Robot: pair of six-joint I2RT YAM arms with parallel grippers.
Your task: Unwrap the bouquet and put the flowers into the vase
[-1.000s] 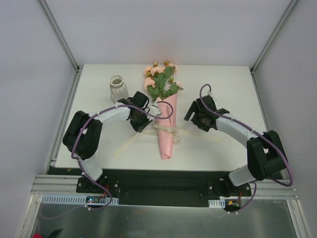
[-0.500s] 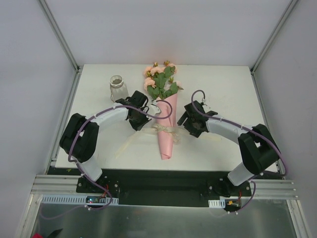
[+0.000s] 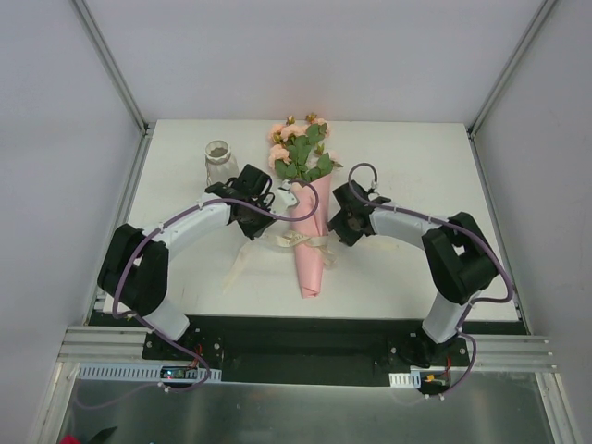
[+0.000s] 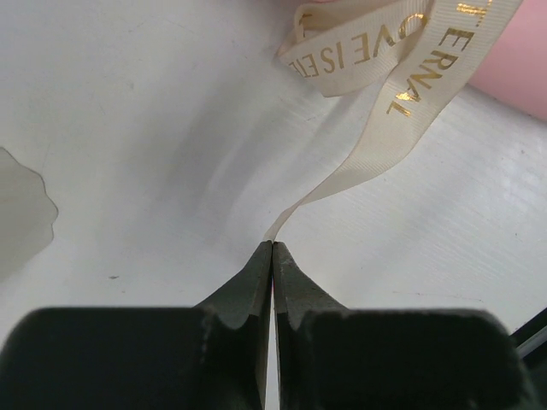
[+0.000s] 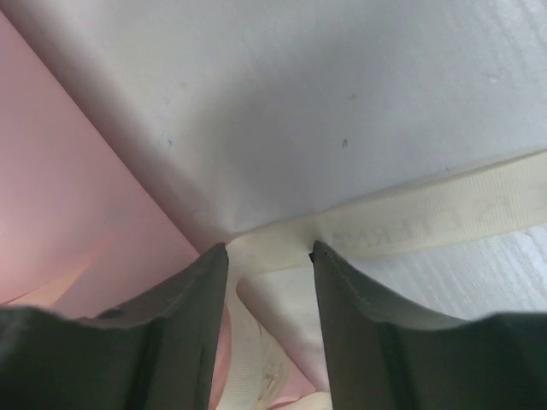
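The bouquet (image 3: 311, 242) lies in mid-table, a pink paper cone with its tip toward me. Its flowers (image 3: 301, 153) point to the far edge. A cream ribbon (image 3: 303, 240) with gold lettering ties the cone. One ribbon tail (image 4: 402, 94) runs into my left gripper (image 4: 272, 244), which is shut partway along it just left of the cone. My right gripper (image 5: 269, 251) is open at the cone's right edge, and the other ribbon tail (image 5: 427, 218) lies across its fingertips. The vase (image 3: 219, 165) stands upright at the far left, behind my left arm.
White enclosure walls with metal corner posts (image 3: 111, 65) bound the table (image 3: 416, 157) on three sides. A loose stretch of ribbon (image 3: 235, 266) trails toward the near edge. Purple cables loop over both arms close to the bouquet.
My left gripper has shut on the ribbon tail and lifted slightly. My right arm has swung left up to the cone, and its jaws have narrowed around the other tail.
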